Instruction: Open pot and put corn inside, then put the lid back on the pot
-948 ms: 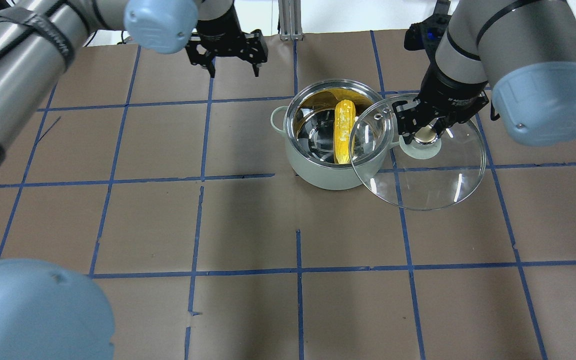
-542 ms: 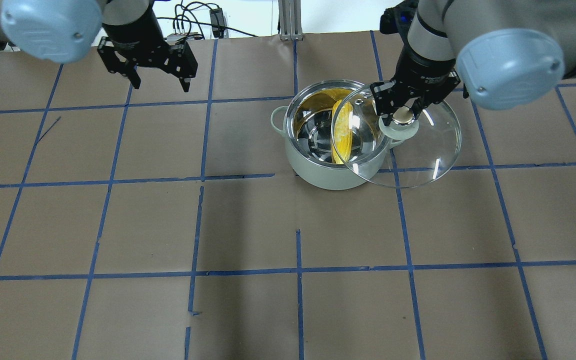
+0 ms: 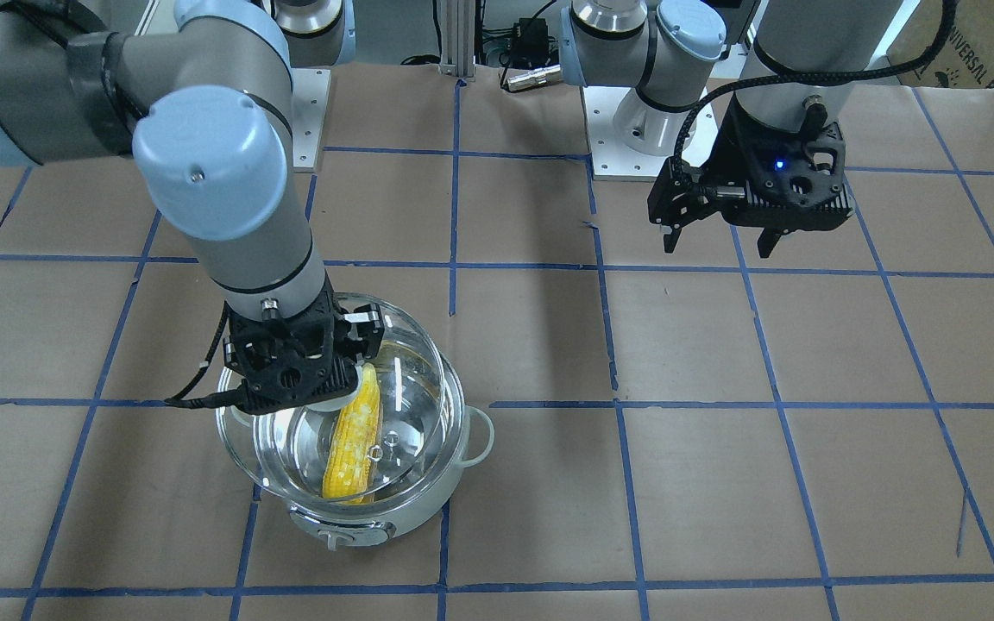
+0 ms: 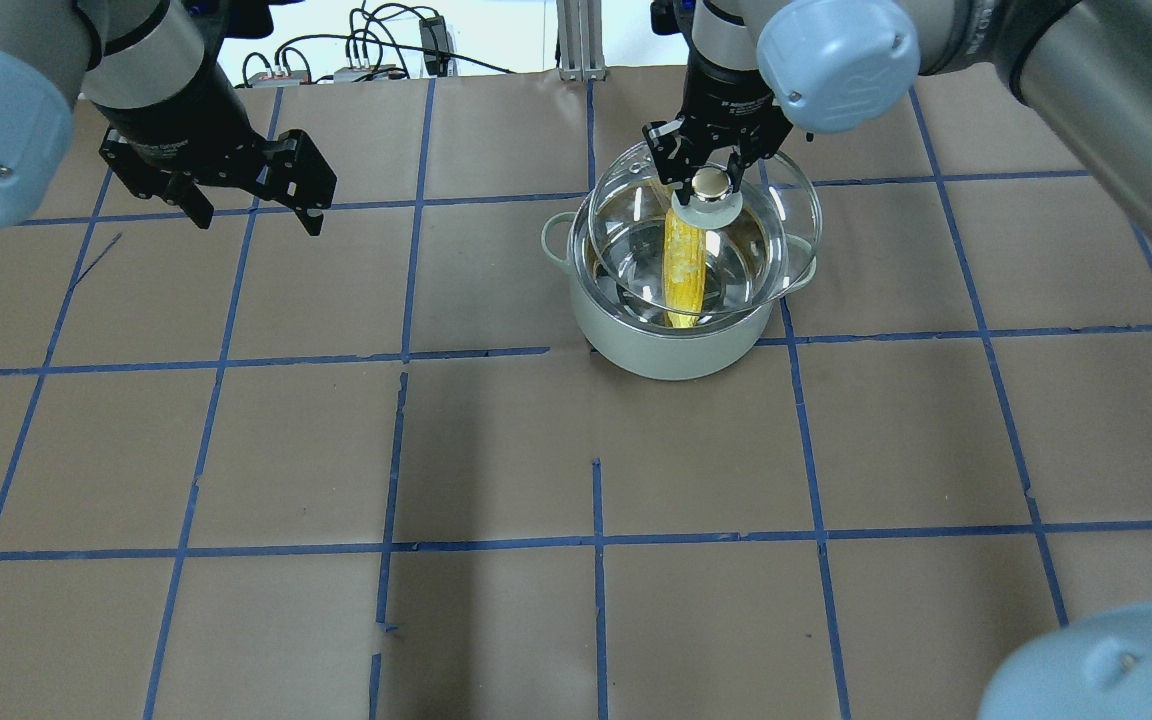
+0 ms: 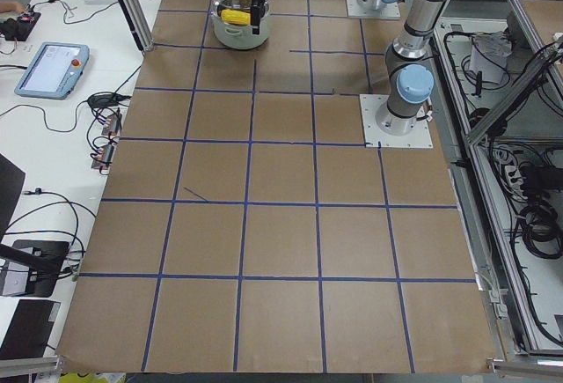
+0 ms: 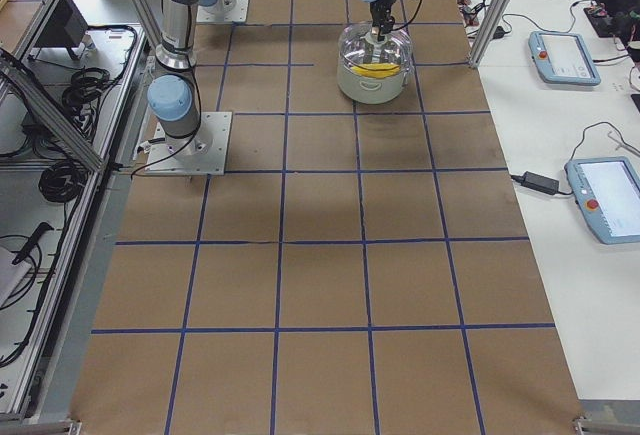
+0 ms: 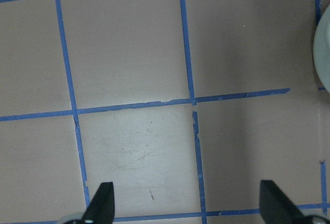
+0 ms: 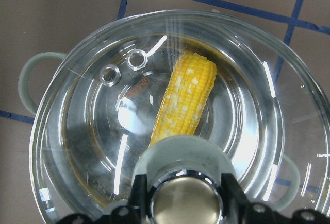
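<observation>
The right gripper (image 4: pixel 708 184) is clamped on the shiny metal knob (image 4: pixel 708 181) of the round clear glass lid (image 4: pixel 794 215), which sits above the round pale mint-white pot (image 4: pixel 671 350), shifted slightly toward the pot's far right side. A yellow ear of corn (image 4: pixel 683 272) lies inside, seen through the glass. Well apart, the left gripper (image 4: pixel 258 222) hangs with its jaws spread above the brown paper table (image 4: pixel 496 450) with its blue tape grid.
</observation>
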Controlling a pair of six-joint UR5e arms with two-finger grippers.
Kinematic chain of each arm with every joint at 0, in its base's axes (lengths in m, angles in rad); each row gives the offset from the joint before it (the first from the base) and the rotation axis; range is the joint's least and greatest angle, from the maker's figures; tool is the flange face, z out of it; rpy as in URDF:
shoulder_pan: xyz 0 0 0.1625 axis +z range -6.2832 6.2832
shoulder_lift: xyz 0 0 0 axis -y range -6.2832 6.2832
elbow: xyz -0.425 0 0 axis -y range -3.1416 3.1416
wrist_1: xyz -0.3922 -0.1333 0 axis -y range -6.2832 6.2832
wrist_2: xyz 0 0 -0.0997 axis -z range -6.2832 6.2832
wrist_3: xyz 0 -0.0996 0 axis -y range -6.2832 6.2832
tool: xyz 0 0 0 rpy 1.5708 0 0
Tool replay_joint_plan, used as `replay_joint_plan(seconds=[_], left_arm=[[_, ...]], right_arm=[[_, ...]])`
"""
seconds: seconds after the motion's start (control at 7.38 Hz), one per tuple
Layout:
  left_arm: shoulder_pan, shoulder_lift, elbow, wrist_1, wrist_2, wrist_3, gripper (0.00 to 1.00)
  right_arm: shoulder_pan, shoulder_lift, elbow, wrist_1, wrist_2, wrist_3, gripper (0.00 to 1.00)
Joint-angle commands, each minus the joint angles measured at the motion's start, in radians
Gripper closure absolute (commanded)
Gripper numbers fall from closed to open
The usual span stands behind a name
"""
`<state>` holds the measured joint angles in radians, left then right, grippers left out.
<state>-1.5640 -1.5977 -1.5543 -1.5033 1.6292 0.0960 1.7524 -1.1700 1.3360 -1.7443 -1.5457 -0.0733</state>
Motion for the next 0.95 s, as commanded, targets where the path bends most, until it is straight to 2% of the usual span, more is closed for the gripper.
replay_joint_plan(seconds=[0.0, 0.27, 0.81], left_arm=[[0.001, -0.004, 0.000, 0.003, 0.001, -0.008, 0.00], [0.018, -0.011, 0.080, -0.075, -0.005, -0.004, 0.00], [0.022, -0.016, 0.069, -0.078, -0.015, -0.005, 0.00]], right_arm=[[0.007, 0.044, -0.005, -0.017, 0.001, 0.003, 0.59], [0.007, 0.046, 0.008, -0.018, 0.004, 0.001, 0.59], [0.018, 0.053, 0.006, -0.034, 0.003, 0.004, 0.59]])
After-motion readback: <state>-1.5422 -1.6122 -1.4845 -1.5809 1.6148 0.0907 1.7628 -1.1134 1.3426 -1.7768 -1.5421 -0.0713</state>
